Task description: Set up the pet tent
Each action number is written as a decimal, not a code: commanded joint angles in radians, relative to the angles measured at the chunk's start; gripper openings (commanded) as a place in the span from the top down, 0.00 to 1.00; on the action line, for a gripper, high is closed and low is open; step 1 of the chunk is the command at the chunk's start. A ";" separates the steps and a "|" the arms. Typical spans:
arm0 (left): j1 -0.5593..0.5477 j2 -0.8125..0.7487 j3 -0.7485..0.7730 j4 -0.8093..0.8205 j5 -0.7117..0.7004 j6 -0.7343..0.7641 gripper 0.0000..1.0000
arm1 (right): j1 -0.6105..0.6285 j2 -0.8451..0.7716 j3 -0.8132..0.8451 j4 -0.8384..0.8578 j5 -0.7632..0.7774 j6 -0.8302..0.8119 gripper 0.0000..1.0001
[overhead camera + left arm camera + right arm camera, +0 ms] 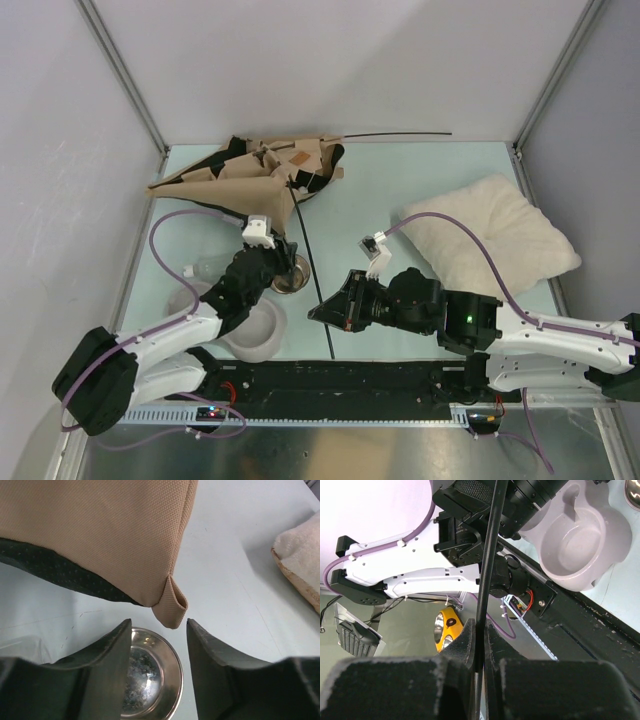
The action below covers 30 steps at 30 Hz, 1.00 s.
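The pet tent (255,172) lies collapsed at the back left of the table, tan fabric with black lining showing. One thin black pole (312,285) runs from it toward the front edge. My right gripper (322,310) is shut on this pole (490,555), which passes straight between its jaws (480,627). My left gripper (283,262) hovers just in front of the tent, open and holding nothing. In the left wrist view a tan fabric corner loop (172,611) hangs just beyond the left gripper (159,625).
A second black pole (400,134) lies along the back edge. The cream pillow (490,240) sits at the right. A steel bowl (150,675) is under my left gripper, and the grey double bowl holder (255,328) sits near the left arm.
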 commanded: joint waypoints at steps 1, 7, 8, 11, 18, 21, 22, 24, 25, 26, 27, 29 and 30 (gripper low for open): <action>-0.004 -0.004 0.044 0.048 -0.006 0.047 0.46 | -0.011 -0.017 0.051 0.051 0.040 -0.028 1.00; -0.004 0.014 0.061 0.048 -0.047 0.045 0.53 | -0.011 -0.019 0.052 0.049 0.042 -0.028 1.00; -0.003 0.019 0.063 0.047 -0.051 0.042 0.54 | -0.011 -0.019 0.052 0.048 0.043 -0.027 1.00; -0.003 0.032 0.067 0.048 -0.058 0.035 0.57 | -0.011 -0.020 0.052 0.044 0.044 -0.027 1.00; 0.003 0.054 0.068 0.048 -0.060 0.022 0.66 | -0.007 -0.019 0.052 0.045 0.047 -0.024 1.00; 0.009 0.050 0.066 0.048 -0.059 0.010 0.74 | -0.005 -0.017 0.052 0.045 0.047 -0.023 1.00; 0.012 0.047 0.065 0.048 -0.058 0.005 0.75 | -0.005 -0.017 0.052 0.045 0.047 -0.022 1.00; 0.017 0.041 0.064 0.048 -0.052 -0.004 0.76 | -0.004 -0.017 0.052 0.044 0.049 -0.022 1.00; 0.020 0.039 0.063 0.047 -0.049 -0.007 0.76 | -0.004 -0.017 0.051 0.044 0.049 -0.022 1.00; 0.021 0.038 0.063 0.048 -0.048 -0.009 0.75 | -0.003 -0.016 0.051 0.043 0.050 -0.022 1.00; 0.023 0.034 0.063 0.048 -0.046 -0.009 0.75 | -0.002 -0.016 0.051 0.043 0.049 -0.021 1.00; 0.027 0.029 0.061 0.047 -0.043 -0.011 0.73 | -0.001 -0.015 0.051 0.042 0.048 -0.022 1.00; 0.029 0.026 0.060 0.048 -0.041 -0.013 0.73 | -0.002 -0.015 0.051 0.043 0.048 -0.022 1.00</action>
